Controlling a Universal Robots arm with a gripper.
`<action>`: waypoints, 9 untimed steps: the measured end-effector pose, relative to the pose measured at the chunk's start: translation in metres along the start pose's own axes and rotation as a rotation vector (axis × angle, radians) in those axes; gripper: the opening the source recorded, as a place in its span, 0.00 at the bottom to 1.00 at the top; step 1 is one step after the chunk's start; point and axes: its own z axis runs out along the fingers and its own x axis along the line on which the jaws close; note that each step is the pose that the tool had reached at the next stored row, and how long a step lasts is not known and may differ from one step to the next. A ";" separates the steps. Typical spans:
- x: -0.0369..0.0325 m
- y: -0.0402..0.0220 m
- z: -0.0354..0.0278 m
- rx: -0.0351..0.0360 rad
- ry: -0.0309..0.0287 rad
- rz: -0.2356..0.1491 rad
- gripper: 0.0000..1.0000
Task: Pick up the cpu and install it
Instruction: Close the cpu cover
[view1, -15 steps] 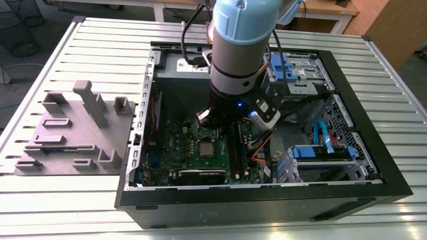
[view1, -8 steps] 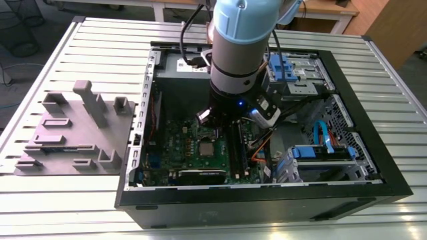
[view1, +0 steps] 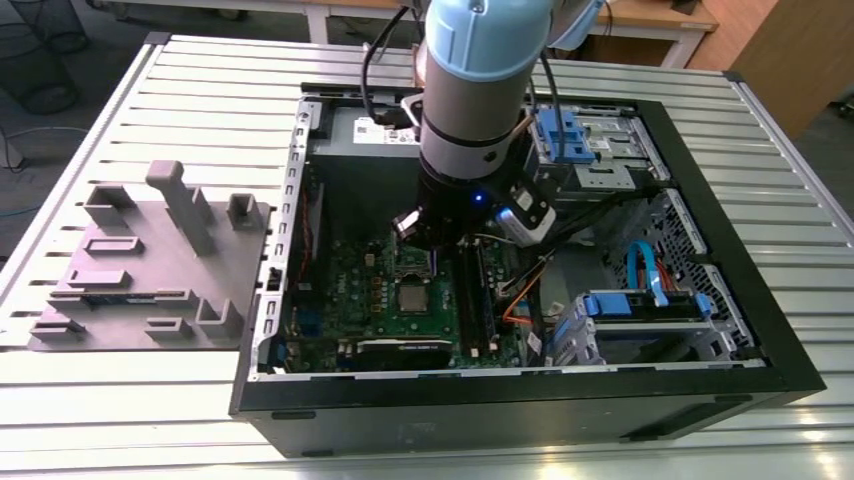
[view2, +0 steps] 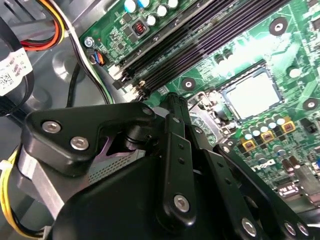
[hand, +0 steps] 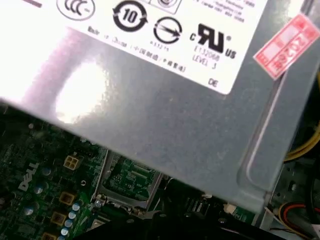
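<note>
The small square cpu with a silvery metal top lies flat inside the socket on the green motherboard, within the open black computer case on the slatted metal tabletop. In the second wrist view the cpu sits square to the socket walls, with nothing touching it. The black tool hangs just above the board, at twelve o'clock from the cpu in the exterior view. It is shut, and the cpu is not in it.

The rectangular hollow metal socket frame stands tilted up beside the grey metal power supply box.

I judge the step in hand to be the seating of the cpu. Doing it well calls for the cpu to rest level, with all four edges down and none riding on the socket wall. Any tool motion near it should be straight up or down, never sideways, since a drag could skew it. The raised frame at twelve o'clock and the long dark memory slots at three o'clock leave little room. The grey moulded tray lies close by, at nine o'clock from the case.
</note>
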 end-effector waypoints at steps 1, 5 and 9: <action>0.0000 0.0001 0.0000 0.0000 0.0001 0.000 0.11; -0.0003 0.0025 0.0008 0.0001 0.0000 0.000 0.11; 0.0002 0.0070 0.0024 0.0000 -0.0001 0.000 0.11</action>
